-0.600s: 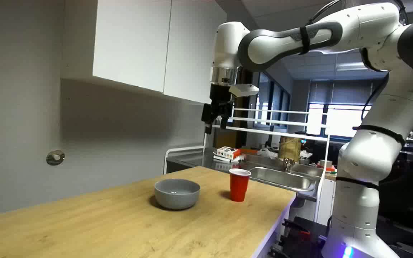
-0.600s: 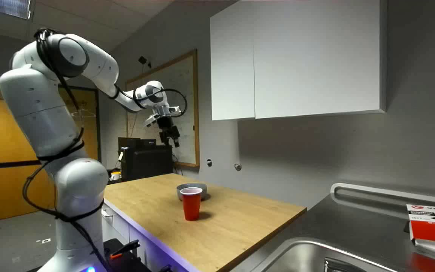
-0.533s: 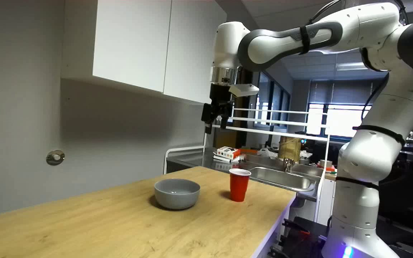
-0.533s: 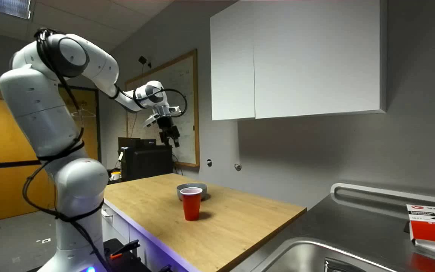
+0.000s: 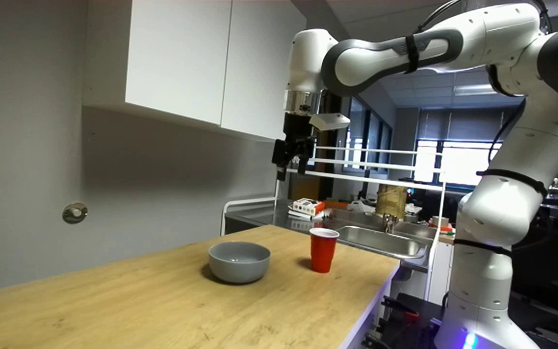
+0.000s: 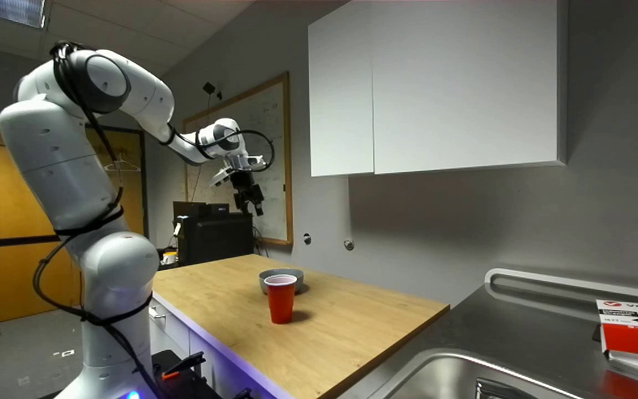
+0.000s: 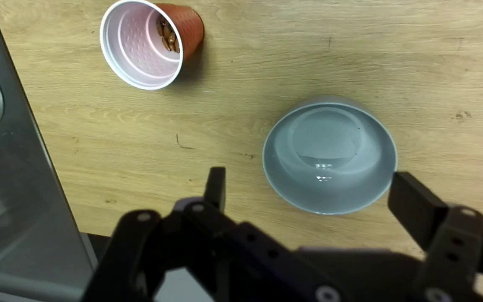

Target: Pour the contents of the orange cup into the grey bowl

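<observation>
The orange cup (image 5: 323,252) stands upright on the wooden counter, and it shows in both exterior views (image 6: 281,303). In the wrist view the cup (image 7: 189,29) is at the upper left, with several brown almond-like pieces (image 7: 168,35) at its bottom. The grey bowl (image 5: 239,266) stands apart from the cup; in an exterior view the cup partly hides it (image 6: 294,273). In the wrist view the bowl (image 7: 329,197) looks empty. My gripper (image 7: 308,172) is open and empty, fingers wide apart. It hangs high above the counter in both exterior views (image 5: 291,173) (image 6: 250,210).
The wooden counter (image 5: 162,300) ends at a metal sink (image 5: 380,242). White wall cabinets (image 5: 177,58) hang above the counter near the arm. A red and white box (image 6: 637,332) lies on the metal worktop (image 6: 518,327). A white rail frame (image 5: 366,179) stands behind.
</observation>
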